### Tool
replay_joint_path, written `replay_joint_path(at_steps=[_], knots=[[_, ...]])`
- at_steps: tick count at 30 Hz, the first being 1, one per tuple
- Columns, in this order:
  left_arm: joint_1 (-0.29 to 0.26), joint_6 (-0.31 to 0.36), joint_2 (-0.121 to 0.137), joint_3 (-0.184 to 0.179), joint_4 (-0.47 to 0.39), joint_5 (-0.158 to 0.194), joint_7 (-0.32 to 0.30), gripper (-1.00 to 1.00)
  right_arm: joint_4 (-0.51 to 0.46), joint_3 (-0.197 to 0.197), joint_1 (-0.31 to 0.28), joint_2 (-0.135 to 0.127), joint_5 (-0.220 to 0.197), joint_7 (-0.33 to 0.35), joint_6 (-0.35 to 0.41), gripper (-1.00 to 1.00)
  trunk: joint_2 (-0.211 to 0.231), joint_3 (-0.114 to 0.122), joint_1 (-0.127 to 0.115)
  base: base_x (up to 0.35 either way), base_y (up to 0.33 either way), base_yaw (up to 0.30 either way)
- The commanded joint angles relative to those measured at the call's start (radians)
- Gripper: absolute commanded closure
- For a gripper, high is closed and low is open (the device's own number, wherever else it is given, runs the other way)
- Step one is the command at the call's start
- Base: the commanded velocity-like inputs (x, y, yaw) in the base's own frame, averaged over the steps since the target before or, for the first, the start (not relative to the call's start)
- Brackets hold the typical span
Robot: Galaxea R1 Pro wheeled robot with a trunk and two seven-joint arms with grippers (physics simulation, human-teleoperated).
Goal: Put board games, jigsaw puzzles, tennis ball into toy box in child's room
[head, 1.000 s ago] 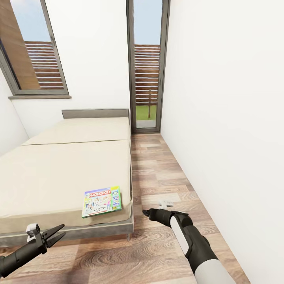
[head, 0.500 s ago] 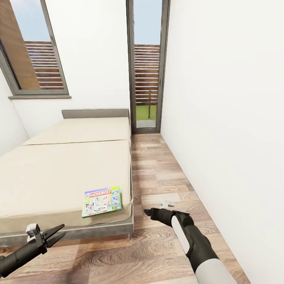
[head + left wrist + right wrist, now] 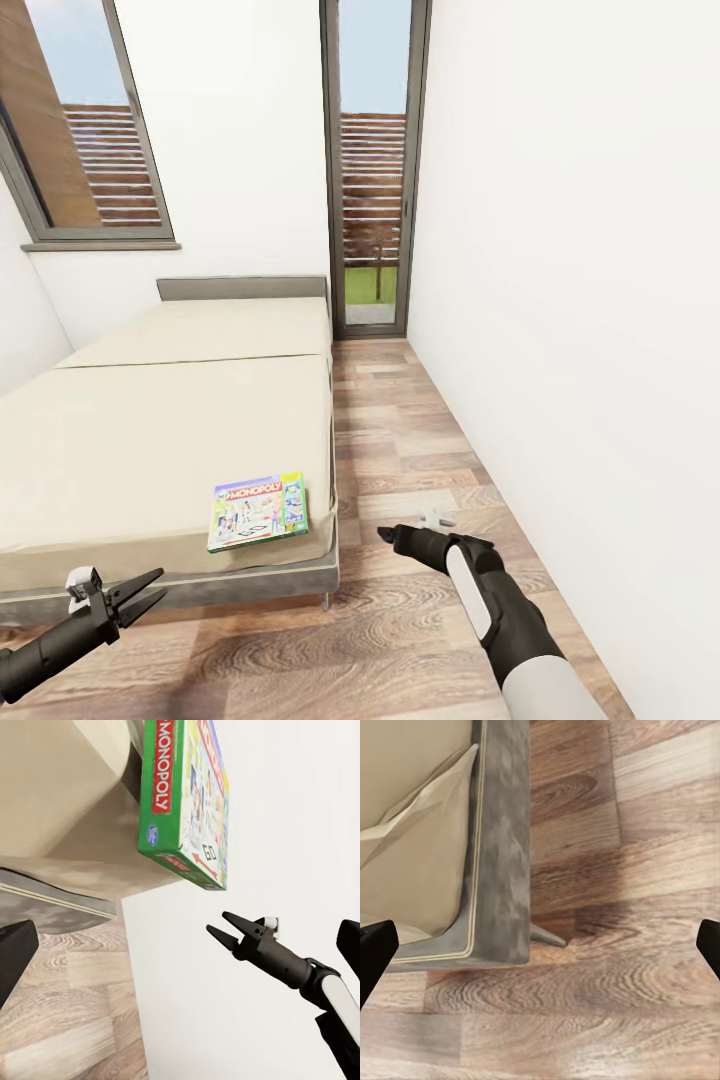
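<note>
One of the board games, the green-edged Monopoly box (image 3: 258, 511), lies flat on the beige bed (image 3: 150, 440) near its front right corner. The left wrist view shows the same box (image 3: 184, 795). My left gripper (image 3: 152, 588) hangs open over the floor, in front of the bed's foot and left of the box. My right gripper (image 3: 384, 534) is open and empty over the floor, just right of the bed corner. It also shows in the left wrist view as the right gripper (image 3: 217, 928). The right wrist view looks down on the bed's grey frame corner (image 3: 499, 870).
A wood-plank floor aisle (image 3: 400, 440) runs between the bed and the white right wall (image 3: 570, 350). It ends at a tall dark-framed glass door (image 3: 372, 200). A window (image 3: 90, 130) sits above the grey headboard (image 3: 240, 288). A short bed leg (image 3: 547, 937) stands at the corner.
My right gripper has drifted a little to the right, away from the bed corner. The left arm, the Monopoly box and the view have stayed put.
</note>
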Motion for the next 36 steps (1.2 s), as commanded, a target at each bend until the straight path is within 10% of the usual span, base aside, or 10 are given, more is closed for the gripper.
replay_joint_path(at_steps=[1,36], knots=[[-0.001,0.011,0.0,0.001,0.0,-0.001,-0.004,-1.0,-0.001,-0.001,0.0,0.0,0.0,0.002,0.005,-1.0,0.0,-0.001,0.0,0.0,0.0,0.0],[-0.001,0.009,0.0,0.001,0.0,-0.001,-0.005,-1.0,-0.001,-0.004,0.0,0.001,0.0,0.002,0.005,-1.0,0.0,-0.001,0.0,0.005,-0.057,0.0]])
